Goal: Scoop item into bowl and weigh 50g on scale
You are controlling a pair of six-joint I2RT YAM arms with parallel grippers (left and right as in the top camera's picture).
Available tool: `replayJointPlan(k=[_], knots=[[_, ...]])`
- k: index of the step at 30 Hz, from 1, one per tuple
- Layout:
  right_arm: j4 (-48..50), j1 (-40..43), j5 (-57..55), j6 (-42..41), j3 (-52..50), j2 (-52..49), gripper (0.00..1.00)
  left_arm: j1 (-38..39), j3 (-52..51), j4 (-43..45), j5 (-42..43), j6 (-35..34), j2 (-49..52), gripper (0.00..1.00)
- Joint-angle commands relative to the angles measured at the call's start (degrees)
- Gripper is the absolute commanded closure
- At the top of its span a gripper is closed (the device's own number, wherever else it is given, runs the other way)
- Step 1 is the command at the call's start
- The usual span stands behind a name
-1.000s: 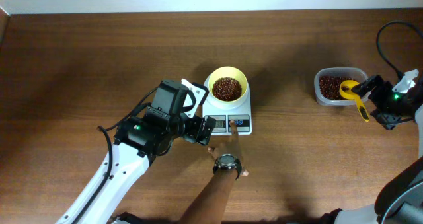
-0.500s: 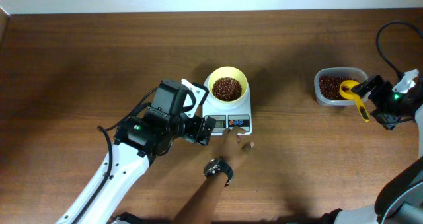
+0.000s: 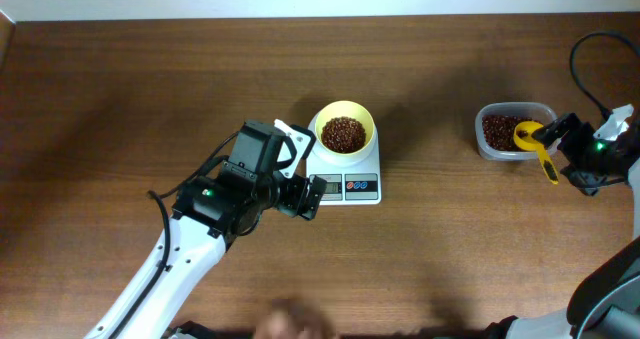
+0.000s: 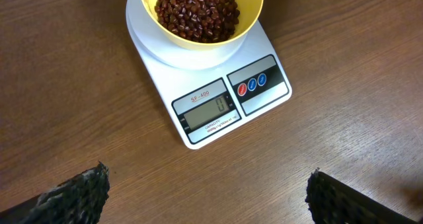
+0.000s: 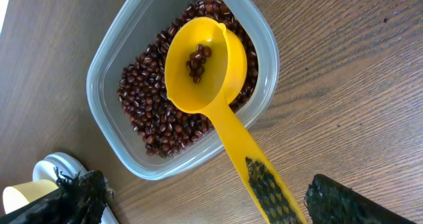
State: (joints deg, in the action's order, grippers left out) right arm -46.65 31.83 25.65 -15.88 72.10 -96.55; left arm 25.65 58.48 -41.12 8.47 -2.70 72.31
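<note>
Two end effectors, both spread wide, nothing gripped. The left end effector point(image 4: 210, 196) hovers over the desk point(image 3: 450, 249) just left of the scale point(image 4: 207, 110). The bowl point(image 3: 325, 119) sits on the scale, well filled with beans point(image 4: 197, 11), and the display seems to read zero. The right end effector point(image 5: 211, 201) straddles the handle of the scoop point(image 5: 198, 65), which rests in the tub point(image 5: 112, 59). Weighing stage, I judge. Next: close on the handle and add small lots.

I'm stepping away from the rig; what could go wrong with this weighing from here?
The display seems to read zero although the bowl on the scale already holds beans, so further scoops could overshoot. The scoop lies tilted over the container rim; the open right fingers could knock it and scatter beans. The open left fingers hover near the scale; a touch would upset the reading.
</note>
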Motion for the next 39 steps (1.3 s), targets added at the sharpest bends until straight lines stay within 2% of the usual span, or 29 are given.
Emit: replayJointPlan(k=[1, 16, 19, 27, 33, 39], knots=[[0.17, 0.04, 0.70, 0.37, -0.15, -0.35, 0.01, 0.20, -0.17, -0.09, -0.39, -0.33, -0.33, 0.01], [0.17, 0.04, 0.61, 0.39, -0.15, -0.35, 0.01, 0.20, -0.17, -0.09, -0.39, -0.33, -0.33, 0.01], [0.15, 0.04, -7.17, 0.37, -0.15, -0.35, 0.01, 0.20, -0.17, -0.09, -0.39, -0.33, -0.33, 0.01], [1.51, -0.39, -9.51, 0.39, -0.20, 5.20, 0.01, 0.20, -0.17, -0.09, -0.39, -0.33, -0.33, 0.01], [11.23, -10.88, -23.65, 0.59, -0.22, 8.46, 0.01, 0.20, -0.17, -0.09, -0.39, -0.33, -0.33, 0.01], [11.78, -11.19, -25.33, 1.25, -0.22, 13.40, 0.01, 0.20, -0.17, -0.09, -0.39, -0.33, -0.33, 0.01]])
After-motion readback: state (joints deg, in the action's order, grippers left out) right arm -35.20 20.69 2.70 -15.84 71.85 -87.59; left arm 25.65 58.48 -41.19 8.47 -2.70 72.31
